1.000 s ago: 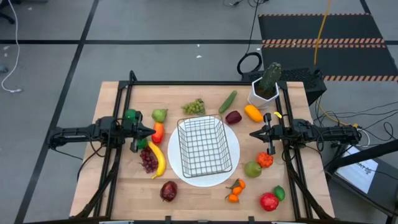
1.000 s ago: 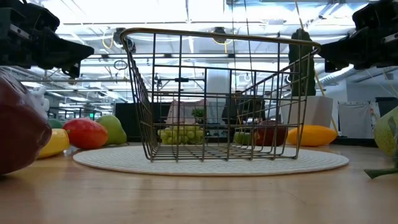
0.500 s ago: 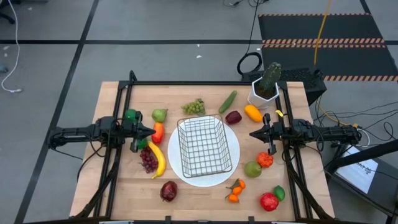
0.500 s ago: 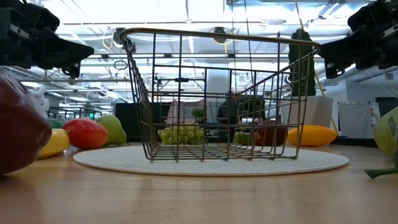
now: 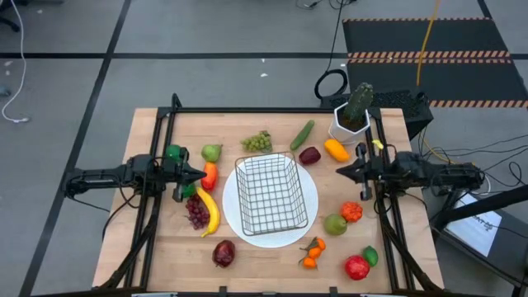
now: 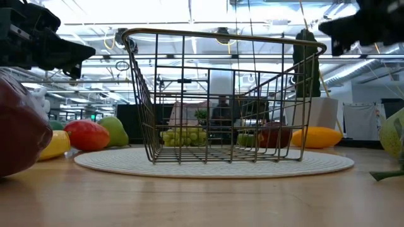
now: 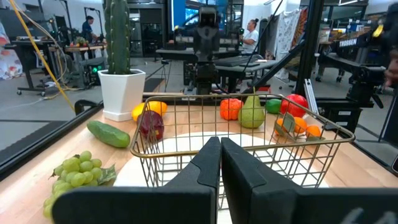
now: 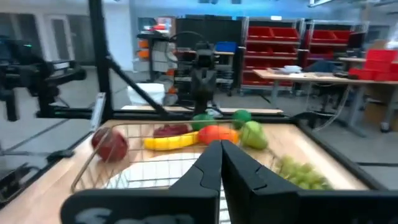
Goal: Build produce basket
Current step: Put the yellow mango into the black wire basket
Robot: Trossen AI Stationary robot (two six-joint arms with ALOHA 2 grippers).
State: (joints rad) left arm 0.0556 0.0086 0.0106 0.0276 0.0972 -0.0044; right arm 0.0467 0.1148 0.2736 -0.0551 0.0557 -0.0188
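The left gripper (image 5: 201, 174) has its two dark fingers (image 7: 205, 163) pressed together with nothing between them. It hovers above the table's left side, its tip over the red-orange fruit (image 5: 209, 173) and just short of the plate's left rim. The right gripper (image 5: 339, 171) is likewise closed flat and empty, fingers (image 8: 208, 163) meeting along a thin seam. It hangs over the right side of the table, its tip between the orange pepper (image 5: 335, 149) and the plate.

The basket (image 5: 271, 195) sits mid-table on the round white plate (image 5: 311, 200), a rectangular frame of thin dark wire mesh with see-through sides and nothing inside. The plate's surface looks finely ribbed in the low view.

The produce lies loose on the pale wooden table (image 5: 153, 244). Toward the left edge are a smooth green pear (image 5: 212, 152), a curved yellow banana (image 5: 209, 210), knobbly purple grapes (image 5: 196, 213) and a dark red apple (image 5: 223, 252). Toward the far edge are green grapes (image 5: 257, 142), a slim cucumber (image 5: 302, 134) and another dark red fruit (image 5: 309, 155). On the right are a green pear (image 5: 335, 223), a ridged orange-red piece (image 5: 352, 212), small tangerines (image 5: 312, 252), a red tomato (image 5: 356, 266) and a lime (image 5: 370, 255). A cactus in a white angular pot (image 5: 349, 122) stands at the far right corner.
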